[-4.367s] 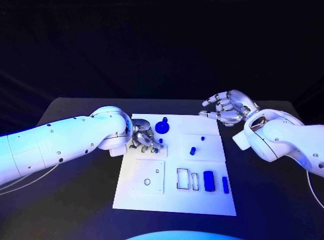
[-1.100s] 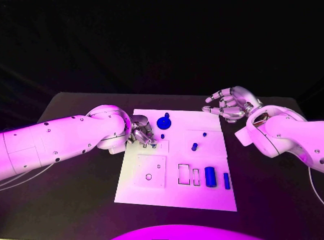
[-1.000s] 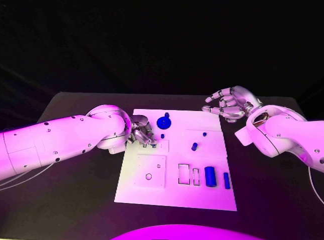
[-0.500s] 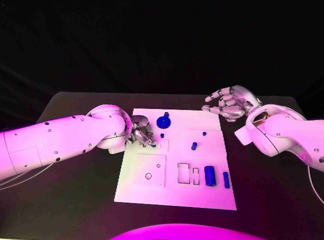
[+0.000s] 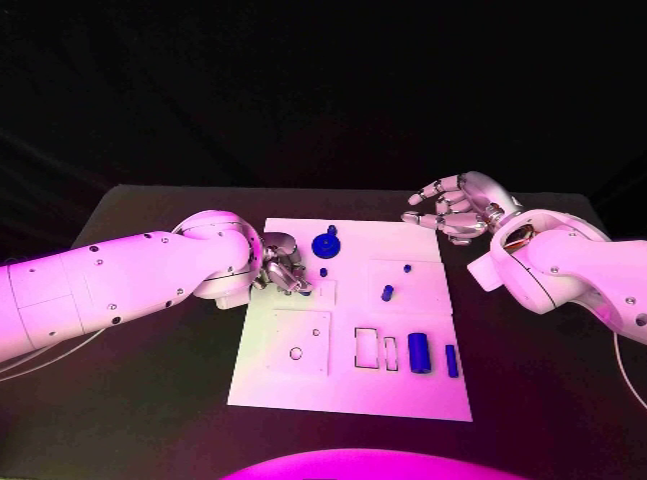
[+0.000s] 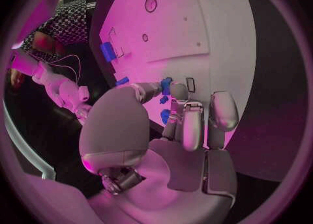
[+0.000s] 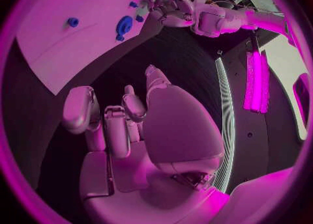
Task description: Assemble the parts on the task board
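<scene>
The left hand (image 5: 283,270) pinches a small blue part (image 6: 166,85) over the board's (image 5: 352,390) left edge, the nearest peg (image 5: 323,271) at its 2 o'clock. The right hand (image 5: 453,210) hovers off the board's 1 o'clock corner, fingers curled, holding nothing.

task board (image 5: 355,380): smooth matt plate (white) | table (image 5: 150,400): matt black
</scene>
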Controlling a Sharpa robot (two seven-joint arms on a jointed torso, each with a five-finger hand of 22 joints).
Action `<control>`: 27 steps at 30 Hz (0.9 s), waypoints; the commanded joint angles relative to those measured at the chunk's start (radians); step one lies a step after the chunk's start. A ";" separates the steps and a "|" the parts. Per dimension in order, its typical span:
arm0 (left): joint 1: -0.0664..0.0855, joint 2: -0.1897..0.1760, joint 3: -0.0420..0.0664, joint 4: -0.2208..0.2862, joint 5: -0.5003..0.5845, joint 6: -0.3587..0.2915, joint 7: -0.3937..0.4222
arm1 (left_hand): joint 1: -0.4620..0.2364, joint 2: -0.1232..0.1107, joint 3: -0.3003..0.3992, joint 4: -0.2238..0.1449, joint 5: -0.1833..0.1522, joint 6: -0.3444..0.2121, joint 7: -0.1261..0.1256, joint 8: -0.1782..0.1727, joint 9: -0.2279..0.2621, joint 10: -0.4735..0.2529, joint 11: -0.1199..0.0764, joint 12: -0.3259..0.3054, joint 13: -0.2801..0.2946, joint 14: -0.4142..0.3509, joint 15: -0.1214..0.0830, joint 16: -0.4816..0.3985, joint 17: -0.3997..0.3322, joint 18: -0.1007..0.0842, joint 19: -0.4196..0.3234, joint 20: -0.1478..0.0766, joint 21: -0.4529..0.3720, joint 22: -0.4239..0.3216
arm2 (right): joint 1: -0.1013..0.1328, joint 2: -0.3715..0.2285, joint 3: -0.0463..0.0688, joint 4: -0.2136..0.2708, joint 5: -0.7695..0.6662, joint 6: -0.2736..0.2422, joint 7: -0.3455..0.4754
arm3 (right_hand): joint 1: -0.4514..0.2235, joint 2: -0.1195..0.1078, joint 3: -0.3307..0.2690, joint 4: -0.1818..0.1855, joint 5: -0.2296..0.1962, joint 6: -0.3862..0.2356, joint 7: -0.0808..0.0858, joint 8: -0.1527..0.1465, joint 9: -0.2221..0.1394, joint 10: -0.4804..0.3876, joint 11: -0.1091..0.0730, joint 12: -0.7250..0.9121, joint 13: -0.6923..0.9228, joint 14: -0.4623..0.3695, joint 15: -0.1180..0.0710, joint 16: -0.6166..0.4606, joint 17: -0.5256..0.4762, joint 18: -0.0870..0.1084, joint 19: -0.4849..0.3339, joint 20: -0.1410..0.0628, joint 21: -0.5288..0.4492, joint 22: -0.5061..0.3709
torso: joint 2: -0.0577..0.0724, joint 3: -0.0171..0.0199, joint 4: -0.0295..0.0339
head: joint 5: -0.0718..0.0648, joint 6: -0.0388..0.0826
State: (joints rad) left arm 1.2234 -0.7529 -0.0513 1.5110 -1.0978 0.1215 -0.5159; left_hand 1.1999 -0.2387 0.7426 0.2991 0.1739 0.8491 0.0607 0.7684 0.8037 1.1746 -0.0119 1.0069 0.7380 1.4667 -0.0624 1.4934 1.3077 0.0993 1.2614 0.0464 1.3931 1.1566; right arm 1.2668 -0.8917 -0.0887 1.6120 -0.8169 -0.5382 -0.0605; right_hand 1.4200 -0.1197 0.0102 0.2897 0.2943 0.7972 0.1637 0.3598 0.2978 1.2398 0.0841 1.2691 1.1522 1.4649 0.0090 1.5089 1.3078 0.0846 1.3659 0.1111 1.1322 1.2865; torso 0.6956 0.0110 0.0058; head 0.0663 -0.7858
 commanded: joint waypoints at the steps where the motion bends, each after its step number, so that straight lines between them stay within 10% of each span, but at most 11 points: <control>1: 0.000 0.003 -0.001 -0.001 -0.006 0.021 -0.001 | 0.000 0.009 0.209 -0.209 0.005 0.009 -0.001 0.001 0.002 0.008 -0.001 0.003 0.001 0.065 -0.007 0.006 0.114 -0.010 0.009 0.000 0.005 0.002 | -0.001 0.000 0.000 0.000 -0.001 0.011 0.004 | -0.005 0.001 0.006 0.002 0.004 0.005 0.000 0.003 -0.001 0.002 -0.004 0.001 0.000 0.069 -0.003 -0.004 0.108 0.011 -0.008 0.000 -0.002 -0.001 | 0.000 0.0003 0.0001 | -0.001 -0.001; 27: 0.000 0.030 -0.007 -0.026 -0.006 0.053 -0.005 | -0.046 0.005 0.211 -0.234 0.022 0.036 -0.012 0.004 0.013 0.049 -0.010 0.030 0.037 0.073 -0.013 0.023 0.149 -0.013 0.022 -0.004 0.012 0.018 | -0.001 -0.004 0.000 0.003 -0.001 0.004 0.004 | -0.008 0.000 0.006 0.002 0.006 0.006 0.000 0.003 -0.002 0.001 -0.004 -0.001 -0.003 0.069 -0.004 -0.005 0.108 0.011 -0.008 -0.001 -0.003 -0.001 | 0.001 0.0012 0.0005 | -0.006 -0.009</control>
State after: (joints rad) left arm 1.2260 -0.7279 -0.0559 1.4844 -1.1013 0.1488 -0.5216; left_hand 1.1622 -0.2316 0.7341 0.2906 0.1929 0.8764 0.0482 0.7687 0.8150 1.2159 -0.0216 1.0333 0.7738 1.4669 -0.0697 1.5128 1.3076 0.0995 1.2760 0.0394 1.4010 1.1735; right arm 1.2668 -0.8953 -0.0887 1.6136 -0.8167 -0.5382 -0.0613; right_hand 1.4201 -0.1197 0.0102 0.2897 0.2942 0.7972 0.1637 0.3598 0.2978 1.2398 0.0841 1.2691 1.1500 1.4649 0.0090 1.5089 1.3075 0.0846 1.3659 0.1111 1.1323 1.2865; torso 0.6961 0.0122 0.0051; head 0.0611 -0.7942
